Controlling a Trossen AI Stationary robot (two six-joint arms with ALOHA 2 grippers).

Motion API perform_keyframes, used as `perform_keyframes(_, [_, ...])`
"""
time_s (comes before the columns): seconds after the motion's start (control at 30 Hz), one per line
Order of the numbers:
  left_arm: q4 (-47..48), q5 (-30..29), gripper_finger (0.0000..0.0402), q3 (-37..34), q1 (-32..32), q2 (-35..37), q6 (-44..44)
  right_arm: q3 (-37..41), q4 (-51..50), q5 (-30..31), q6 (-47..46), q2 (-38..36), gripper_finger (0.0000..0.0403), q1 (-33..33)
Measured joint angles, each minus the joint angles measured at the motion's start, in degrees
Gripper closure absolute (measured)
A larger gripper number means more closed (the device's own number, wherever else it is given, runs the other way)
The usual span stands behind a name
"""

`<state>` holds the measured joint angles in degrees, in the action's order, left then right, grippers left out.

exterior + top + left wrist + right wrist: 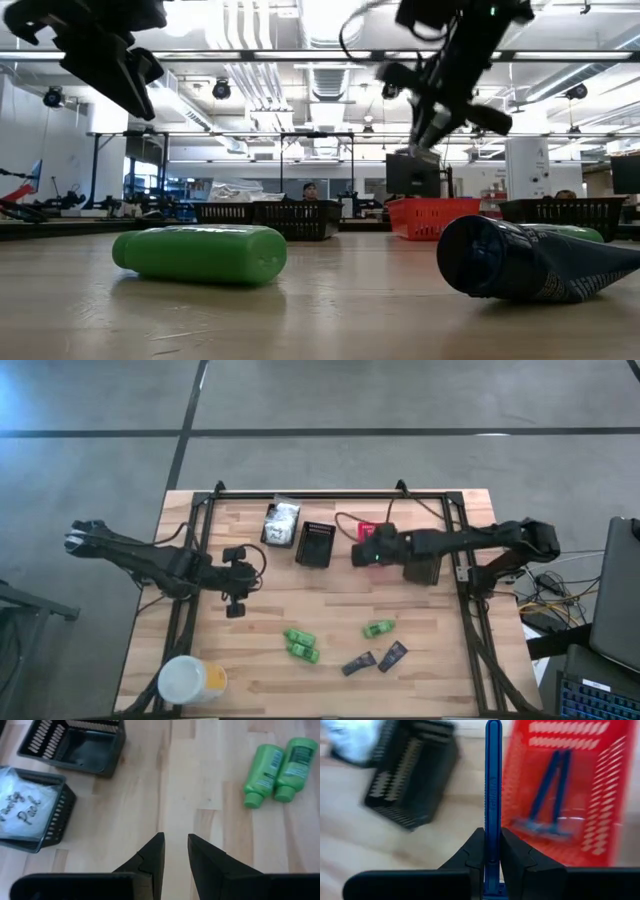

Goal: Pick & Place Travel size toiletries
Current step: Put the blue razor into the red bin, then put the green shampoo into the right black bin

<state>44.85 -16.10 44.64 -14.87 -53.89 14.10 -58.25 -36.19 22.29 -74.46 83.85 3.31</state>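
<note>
Pinched upright in the right tool [491, 851] — a blue razor [493, 795] poised near the red basket [612, 795], likely bound for the razors inside; left tool [175, 851] idling empty, slightly apart, above the table [190, 775].

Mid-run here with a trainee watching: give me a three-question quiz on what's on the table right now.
1. True or false: the right claw is shut on a blue razor.
2. What already lies in the red basket? A) green bottles B) blue razors C) nothing
3. How many green bottles lie side by side, touching, in the left wrist view?

Key:
1. True.
2. B: razors lie inside.
3. Two; the left claw hangs above bare wood near them, holding nothing.
</note>
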Motion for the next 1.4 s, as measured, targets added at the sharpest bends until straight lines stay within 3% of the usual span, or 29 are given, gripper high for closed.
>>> perform_keyframes(0.23, [-0.05,-0.42,0.0312,0.0,3.97,0.0,2.61,4.67,1.62,-6.38,11.37,0.17,0.0371,10.12])
perform_keyframes(0.47, [-0.34,-0.4,0.0312,0.0,7.03,0.0,3.71,5.6,2.31,-10.08,17.39,2.48,0.0356,14.52])
perform_keyframes(0.67, [-0.32,-0.39,0.0312,0.0,8.86,0.0,3.88,5.58,2.67,-11.73,17.48,3.61,0.0339,15.04])
perform_keyframes(1.13, [-0.3,-0.31,0.0312,0.0,9.55,0.0,3.9,5.02,3.0,-9.01,16.38,3.56,0.0197,13.86])
perform_keyframes(1.4, [-0.26,0.1,0.0312,0.0,9.55,0.0,3.73,0.43,3.18,-11.41,17.29,2.47,0.0157,8.08])
